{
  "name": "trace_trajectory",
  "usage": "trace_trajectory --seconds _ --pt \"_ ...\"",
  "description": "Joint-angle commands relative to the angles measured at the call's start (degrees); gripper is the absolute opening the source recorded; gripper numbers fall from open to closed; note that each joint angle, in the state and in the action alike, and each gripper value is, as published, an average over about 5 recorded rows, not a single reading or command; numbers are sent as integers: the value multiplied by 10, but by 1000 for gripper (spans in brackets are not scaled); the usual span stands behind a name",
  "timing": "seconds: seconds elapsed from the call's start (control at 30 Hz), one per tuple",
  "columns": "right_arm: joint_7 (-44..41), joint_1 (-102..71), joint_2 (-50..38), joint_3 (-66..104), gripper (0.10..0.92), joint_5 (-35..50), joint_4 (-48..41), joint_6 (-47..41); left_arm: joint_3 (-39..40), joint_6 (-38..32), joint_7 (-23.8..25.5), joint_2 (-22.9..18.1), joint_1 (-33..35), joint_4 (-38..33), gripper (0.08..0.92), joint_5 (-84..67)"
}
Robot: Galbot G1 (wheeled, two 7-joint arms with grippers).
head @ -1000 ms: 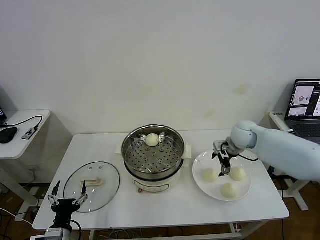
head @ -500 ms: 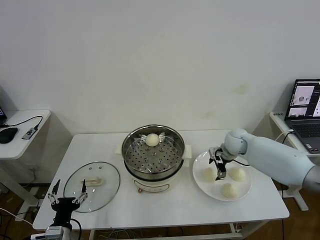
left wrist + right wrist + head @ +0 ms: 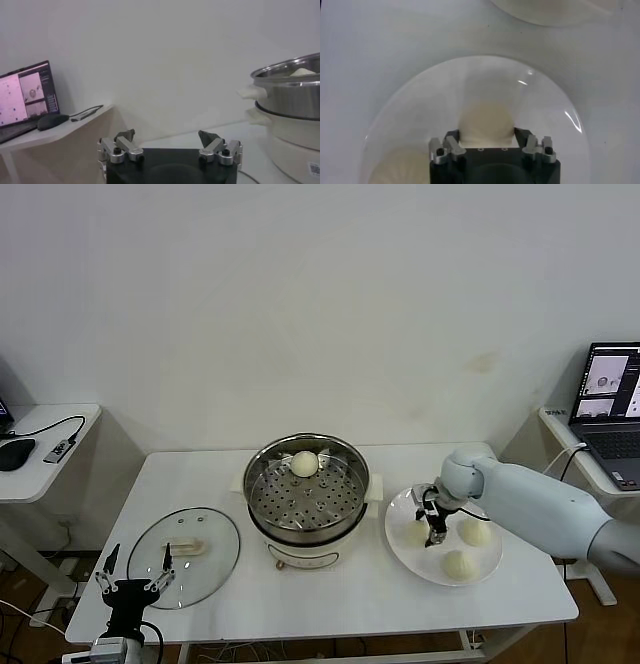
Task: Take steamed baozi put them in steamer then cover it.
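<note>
The steel steamer [image 3: 262, 506] stands mid-table with one baozi [image 3: 304, 463] on its perforated tray; it also shows in the left wrist view [image 3: 287, 95]. Three baozi lie on a white plate [image 3: 400, 552]: one left [image 3: 414, 533], one right [image 3: 474, 531], one in front [image 3: 457, 564]. My right gripper [image 3: 432, 529] is down on the left one, open. In the right wrist view this gripper [image 3: 486, 136] has a finger on each side of that baozi [image 3: 486, 117]. The glass cover [image 3: 215, 559] lies flat at the table's front left. My left gripper [image 3: 134, 581] is parked open just in front of it.
A laptop [image 3: 612, 399] sits on a stand to the right of the table. A side table [image 3: 50, 459] with a mouse and cables stands to the left. The plate's rim [image 3: 420, 110] surrounds the gripper in the right wrist view.
My right gripper has lowered onto the left baozi, which now sits between its fingers. The left arm has not moved.
</note>
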Motion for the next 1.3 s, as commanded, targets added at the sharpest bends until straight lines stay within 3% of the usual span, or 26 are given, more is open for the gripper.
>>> trace_trajectory --seconds 0.03,0.37,0.57,0.9,1.3 --pt "-7 28 -6 5 585 7 8 3 0 0 0 1 1 -3 823 0" --pt "-31 200 -70 -55 560 88 70 -17 4 0 0 4 -1 -6 823 -1" --pt "-24 334 -55 -115 567 166 105 -53 7 2 2 10 -4 -8 823 -3" --pt "33 385 102 -152 582 298 103 -123 1 -1 3 15 0 -11 823 -4" --pt "74 304 294 -139 585 342 13 -189 -5 -2 2 4 -2 -10 823 -1"
